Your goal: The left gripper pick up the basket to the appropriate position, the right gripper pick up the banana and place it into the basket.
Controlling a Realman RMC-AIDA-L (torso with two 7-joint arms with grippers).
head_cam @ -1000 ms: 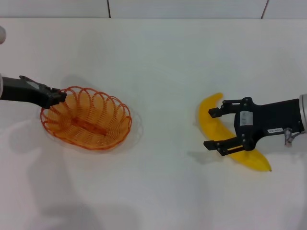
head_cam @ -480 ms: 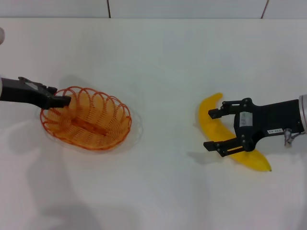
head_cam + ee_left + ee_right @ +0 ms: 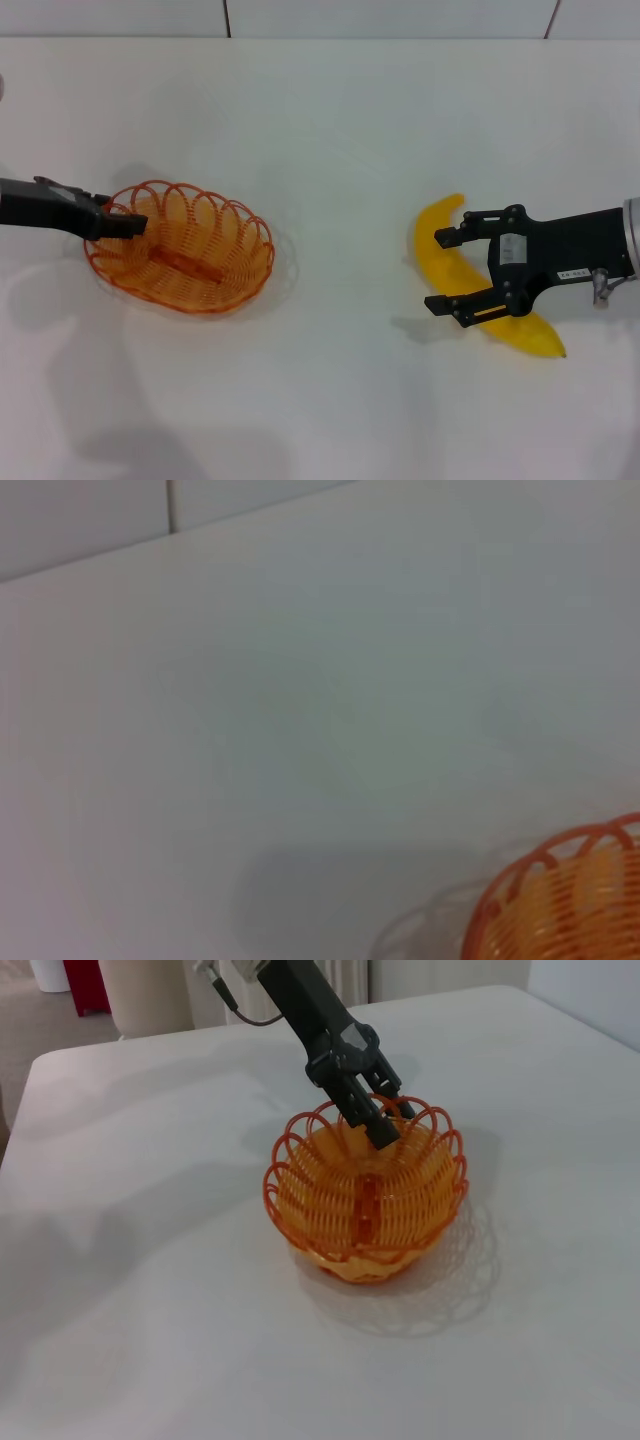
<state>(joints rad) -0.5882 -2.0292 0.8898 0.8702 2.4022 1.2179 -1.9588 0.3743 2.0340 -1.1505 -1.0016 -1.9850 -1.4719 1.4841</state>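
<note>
The orange wire basket sits on the white table at the left; it also shows in the right wrist view and at the edge of the left wrist view. My left gripper is at the basket's left rim, more than half open, with one finger inside the rim and one outside; the right wrist view shows it too. The yellow banana lies on the table at the right. My right gripper is open, low over the banana's middle, with its fingers straddling the banana.
The white table stretches between the basket and the banana. A tiled wall edge runs along the back.
My left gripper has come down and toward the front a little onto the basket's left rim. The basket, the banana and the right gripper have not moved.
</note>
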